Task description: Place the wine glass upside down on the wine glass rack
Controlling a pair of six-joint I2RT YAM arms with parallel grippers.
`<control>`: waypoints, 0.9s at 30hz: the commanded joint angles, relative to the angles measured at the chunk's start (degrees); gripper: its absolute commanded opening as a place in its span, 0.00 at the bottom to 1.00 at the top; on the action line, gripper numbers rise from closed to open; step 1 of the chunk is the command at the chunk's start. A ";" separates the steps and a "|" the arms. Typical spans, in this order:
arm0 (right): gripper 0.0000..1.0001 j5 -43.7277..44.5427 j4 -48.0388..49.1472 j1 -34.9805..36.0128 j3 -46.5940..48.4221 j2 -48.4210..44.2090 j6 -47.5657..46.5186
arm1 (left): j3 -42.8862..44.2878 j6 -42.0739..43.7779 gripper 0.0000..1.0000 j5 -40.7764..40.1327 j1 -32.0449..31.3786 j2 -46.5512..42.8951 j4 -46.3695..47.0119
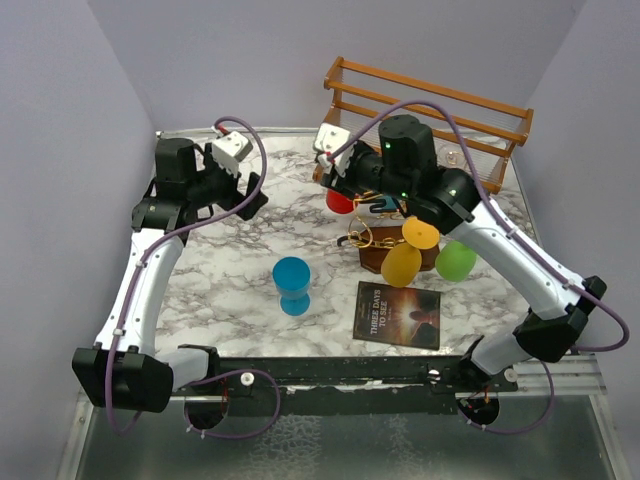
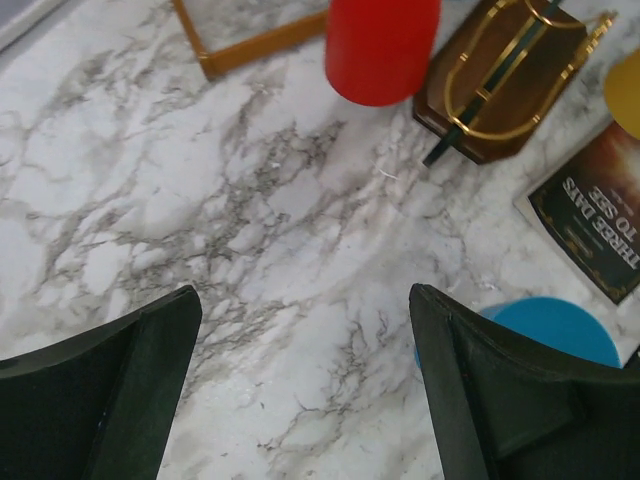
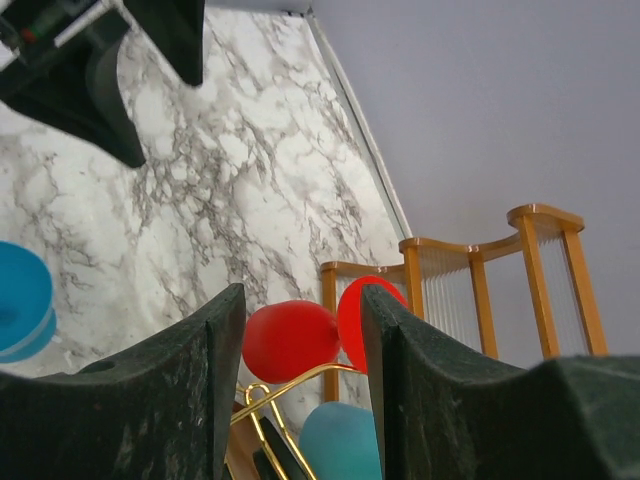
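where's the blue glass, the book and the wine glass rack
blue glass (image 1: 292,272): top view, upper half
book (image 1: 398,314): top view, middle of cover
wine glass rack (image 2: 530,80): left wrist view, wooden base

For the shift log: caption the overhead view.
Right arm over the wire rack amid colored glasses; blue glass stands apart on the marble table.

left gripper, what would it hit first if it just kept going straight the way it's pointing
The left gripper would most likely meet the bare white marble tabletop first. The red wine glass sits further along that line, so a shallow path might reach it instead; depth is unclear.
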 commanded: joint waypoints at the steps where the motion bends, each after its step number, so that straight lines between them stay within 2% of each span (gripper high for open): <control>1: 0.50 -5.74 -1.93 -3.04 2.19 -3.43 4.06 | -2.60 9.63 0.87 6.71 -4.85 -3.16 -7.16; 7: 0.52 -12.49 -1.46 -10.77 0.62 -7.15 9.06 | -3.18 17.11 0.86 2.18 -11.24 -2.42 -13.88; 18: 0.59 -20.73 1.95 -23.74 -7.33 -16.36 13.82 | -1.49 23.38 0.75 -5.51 -18.79 3.31 -18.31; 22: 0.60 -22.48 2.68 -26.12 -9.05 -18.66 14.18 | -0.83 24.40 0.66 -9.28 -21.84 5.93 -18.09; 27: 0.62 -24.19 3.31 -28.20 -10.36 -20.01 14.69 | 1.15 25.22 0.49 -12.14 -25.18 10.26 -19.34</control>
